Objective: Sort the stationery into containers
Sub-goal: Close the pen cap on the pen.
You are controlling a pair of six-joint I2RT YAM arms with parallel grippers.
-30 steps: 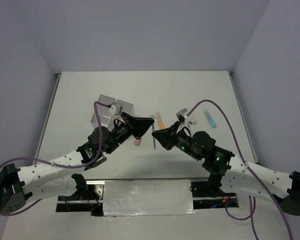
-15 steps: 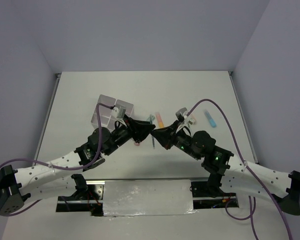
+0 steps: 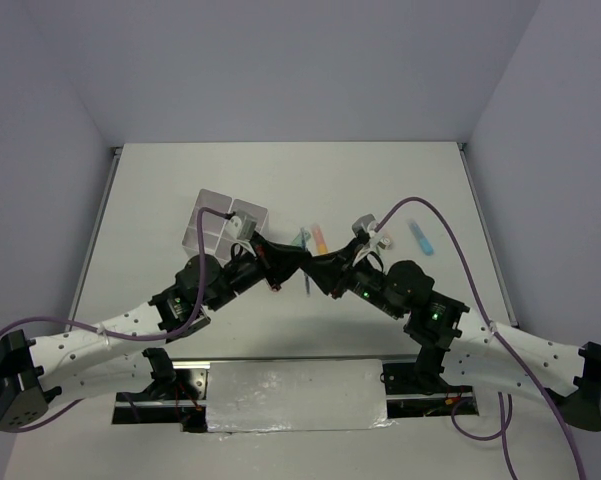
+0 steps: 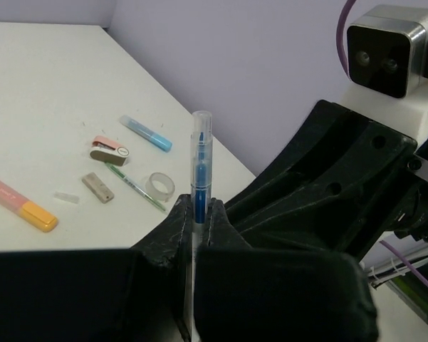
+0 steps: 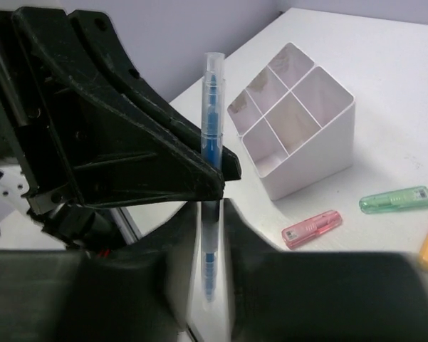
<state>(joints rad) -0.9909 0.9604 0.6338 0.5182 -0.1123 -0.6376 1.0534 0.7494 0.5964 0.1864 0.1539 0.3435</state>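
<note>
Clamped on blue pen (image 4: 201,153): left end effector (image 4: 199,217); opening around it: right end effector (image 5: 212,214). Risk of bending or dropping it if pulling away before release. Six-compartment box (image 3: 215,210) at 10 o'clock.

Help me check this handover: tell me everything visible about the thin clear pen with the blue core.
The thin clear pen with the blue core looks like see-through plastic with a blue insert and a clear end. It is held by the left gripper, straight and undamaged. The left gripper is shut on one part of it and the right gripper is opening around another. In each wrist view it stands upright between the fingers. Nothing else appears to touch it.
</note>
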